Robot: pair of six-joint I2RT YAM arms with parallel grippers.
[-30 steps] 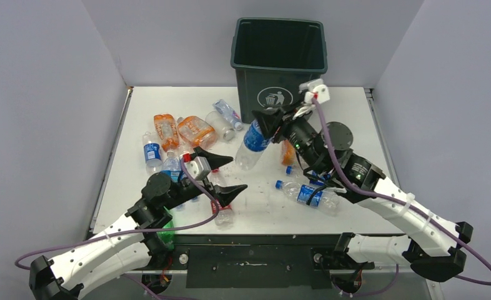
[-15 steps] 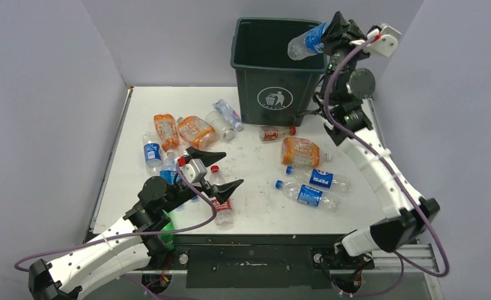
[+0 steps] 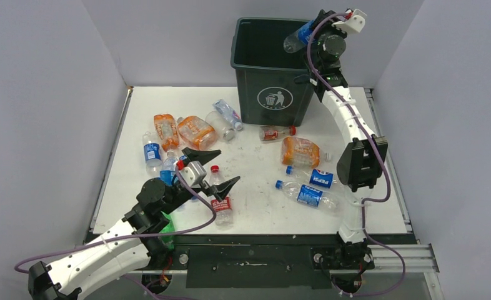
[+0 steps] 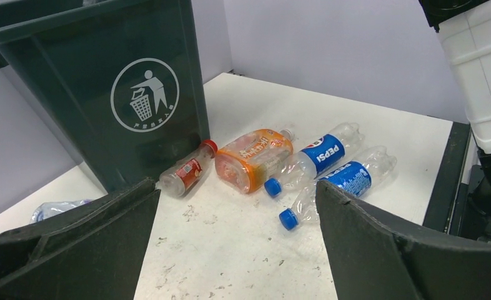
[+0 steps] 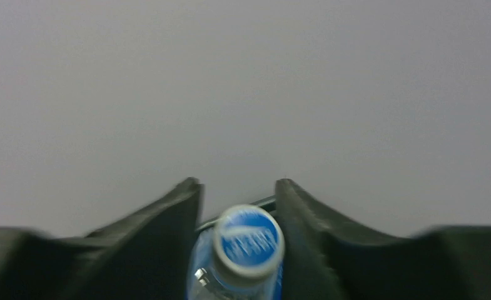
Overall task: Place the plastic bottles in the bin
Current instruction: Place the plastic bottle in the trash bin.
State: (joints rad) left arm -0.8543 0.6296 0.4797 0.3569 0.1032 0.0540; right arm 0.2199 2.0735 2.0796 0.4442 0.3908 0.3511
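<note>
Littering white, grey-walled table (image 3: 262,209): plastic bottles (image 3: 310,195).

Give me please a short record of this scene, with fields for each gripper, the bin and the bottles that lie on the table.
right gripper: letting go of a blue-labelled bottle, high at the bin's far right corner
left gripper: open, empty, well above the table
bin: upright, at the table's far edge
bottles on table: many, on both sides; an orange bottle and a Pepsi bottle lie on the right
</note>
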